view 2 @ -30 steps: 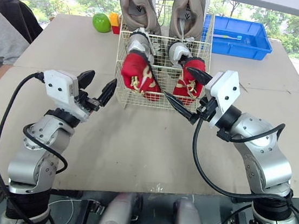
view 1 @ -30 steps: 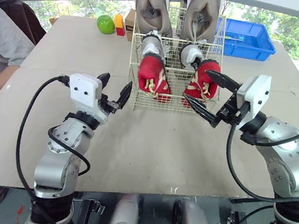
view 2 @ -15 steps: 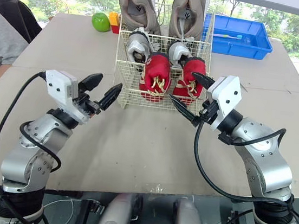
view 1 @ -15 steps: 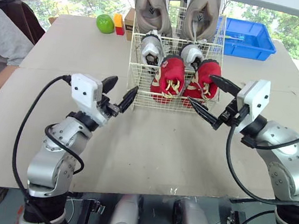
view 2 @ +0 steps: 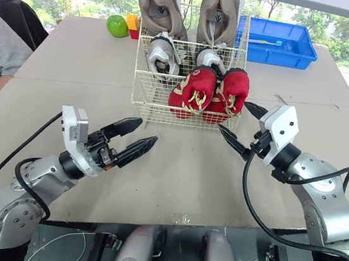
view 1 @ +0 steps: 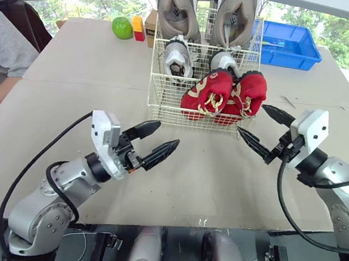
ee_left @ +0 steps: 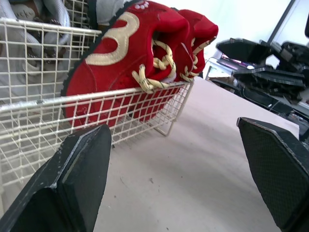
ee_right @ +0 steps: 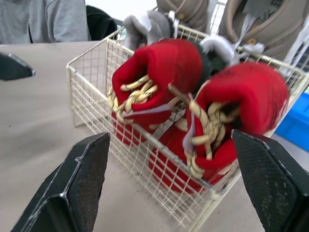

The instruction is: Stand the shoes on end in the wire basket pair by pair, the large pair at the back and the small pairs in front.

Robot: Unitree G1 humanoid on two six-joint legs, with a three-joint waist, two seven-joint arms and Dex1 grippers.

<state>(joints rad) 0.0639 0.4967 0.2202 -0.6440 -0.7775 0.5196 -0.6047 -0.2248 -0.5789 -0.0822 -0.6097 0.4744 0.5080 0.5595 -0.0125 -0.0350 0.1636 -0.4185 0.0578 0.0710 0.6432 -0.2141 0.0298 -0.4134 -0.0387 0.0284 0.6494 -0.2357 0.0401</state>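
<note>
The white wire basket (view 1: pixel 164 107) stands mid-table. Two large beige shoes (view 1: pixel 175 6) stand on end at its back, and two small grey shoes (view 1: pixel 176 54) in front of them. The pair of small red shoes (view 1: pixel 220 98) leans side by side against the basket's front right corner, laces facing out, as the right wrist view shows (ee_right: pixel 159 72). My left gripper (view 1: pixel 164 137) is open and empty, low over the table in front of the basket. My right gripper (view 1: pixel 252 119) is open and empty, just right of the basket's front corner.
A green apple (view 1: pixel 123 27), a red-and-yellow block (view 1: pixel 139 28) and a brown box (view 1: pixel 151 26) sit at the back left. A blue bin (view 1: pixel 289 44) is behind the basket on the right. A person in grey (view 1: pixel 3 46) sits at the table's left edge.
The red shoes, earlier apart at the basket's front, now sit together at its front right. Both grippers have drawn back from the basket, the left one toward the table's front.
</note>
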